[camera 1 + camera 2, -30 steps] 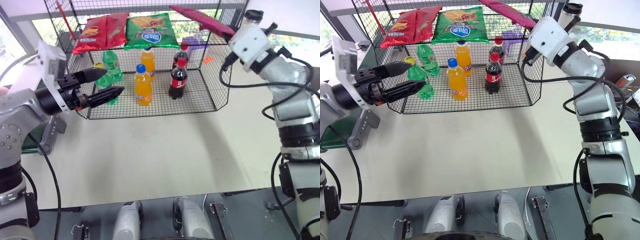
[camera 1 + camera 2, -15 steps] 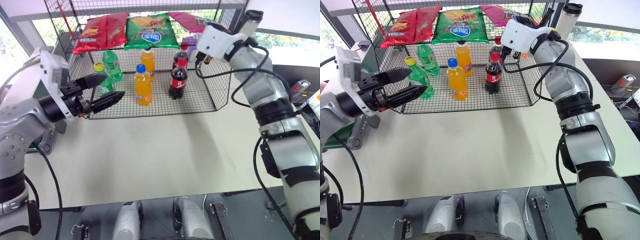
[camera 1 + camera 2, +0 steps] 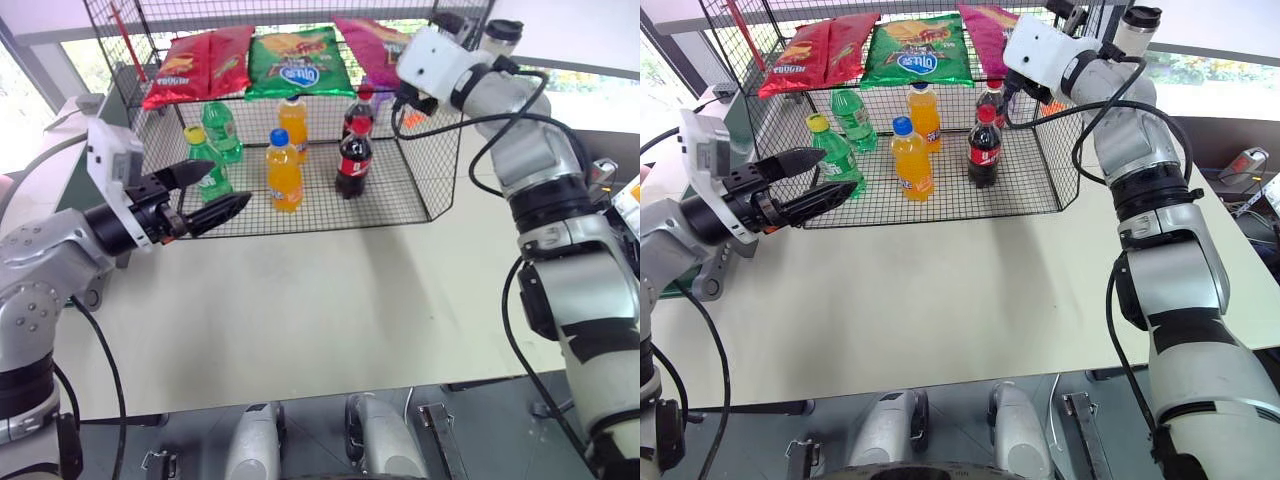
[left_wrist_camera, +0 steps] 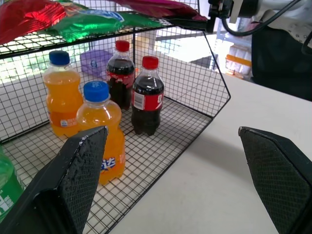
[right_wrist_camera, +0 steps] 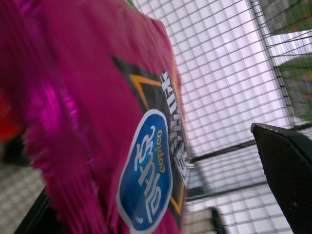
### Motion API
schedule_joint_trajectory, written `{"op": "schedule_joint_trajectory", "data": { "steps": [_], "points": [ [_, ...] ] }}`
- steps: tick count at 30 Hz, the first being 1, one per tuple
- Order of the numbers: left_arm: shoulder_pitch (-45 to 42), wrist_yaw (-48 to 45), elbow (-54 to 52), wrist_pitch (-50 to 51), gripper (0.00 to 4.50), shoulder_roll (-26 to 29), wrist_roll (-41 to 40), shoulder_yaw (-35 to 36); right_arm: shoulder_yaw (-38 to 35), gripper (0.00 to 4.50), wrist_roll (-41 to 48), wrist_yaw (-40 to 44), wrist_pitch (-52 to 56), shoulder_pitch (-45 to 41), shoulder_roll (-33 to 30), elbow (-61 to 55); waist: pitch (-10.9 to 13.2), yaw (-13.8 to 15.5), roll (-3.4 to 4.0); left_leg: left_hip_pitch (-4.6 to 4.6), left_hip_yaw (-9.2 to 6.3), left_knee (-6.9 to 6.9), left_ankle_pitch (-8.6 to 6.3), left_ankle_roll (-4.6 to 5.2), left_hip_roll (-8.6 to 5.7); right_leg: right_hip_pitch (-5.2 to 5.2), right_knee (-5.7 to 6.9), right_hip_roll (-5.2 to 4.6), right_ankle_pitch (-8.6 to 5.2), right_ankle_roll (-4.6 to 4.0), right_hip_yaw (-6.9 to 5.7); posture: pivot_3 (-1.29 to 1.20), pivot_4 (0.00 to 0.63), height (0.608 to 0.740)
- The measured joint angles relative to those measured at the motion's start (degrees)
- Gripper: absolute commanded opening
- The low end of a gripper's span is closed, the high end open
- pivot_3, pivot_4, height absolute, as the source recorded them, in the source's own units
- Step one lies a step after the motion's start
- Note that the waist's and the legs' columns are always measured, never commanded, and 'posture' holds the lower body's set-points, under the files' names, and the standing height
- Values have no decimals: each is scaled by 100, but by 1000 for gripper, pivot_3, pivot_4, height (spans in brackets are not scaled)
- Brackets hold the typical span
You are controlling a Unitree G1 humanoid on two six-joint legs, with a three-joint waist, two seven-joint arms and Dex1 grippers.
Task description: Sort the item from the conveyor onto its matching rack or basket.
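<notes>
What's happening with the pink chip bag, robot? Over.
Both grippers open: left gripper, right gripper. Pink chip bag on rack upper shelf. Nothing blocking.

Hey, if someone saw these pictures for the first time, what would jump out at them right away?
Probably the black wire rack at the far side of the table, with bright chip bags in a row on its upper shelf: red, green and a pink bag at the right end. The right gripper is up by that pink bag, while orange, cola and green bottles stand below.

Head stereo downward; wrist cameras close on rack
</notes>
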Motion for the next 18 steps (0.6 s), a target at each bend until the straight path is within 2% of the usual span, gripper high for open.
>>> {"op": "schedule_joint_trajectory", "data": {
  "steps": [5, 12, 18],
  "points": [
    [1, -3, 2, -14, 4500, -18, 24, -5, -276, 4453, 706, 842, 476, 0, 43, -302, 0, 7, 0, 0, 0, 1, 0, 0, 0, 0, 0, 0, 0, 0, -1, 0, 150, 740],
    [10, 0, 3, -22, 4500, -59, 121, -8, -399, 4453, 1073, 1275, 648, 36, 36, -608, 0, 12, 0, 0, 0, 0, 0, 0, 0, 0, 0, 0, 0, 0, -1, 0, 150, 740],
    [15, 28, 12, -110, 4500, -66, 195, -8, -439, 4453, 1295, 1578, 515, 436, -17, -1076, 0, 15, 0, 0, 0, 2, 0, 0, 0, 0, 0, 0, 0, 0, -1, 0, 150, 740]
  ]
}}
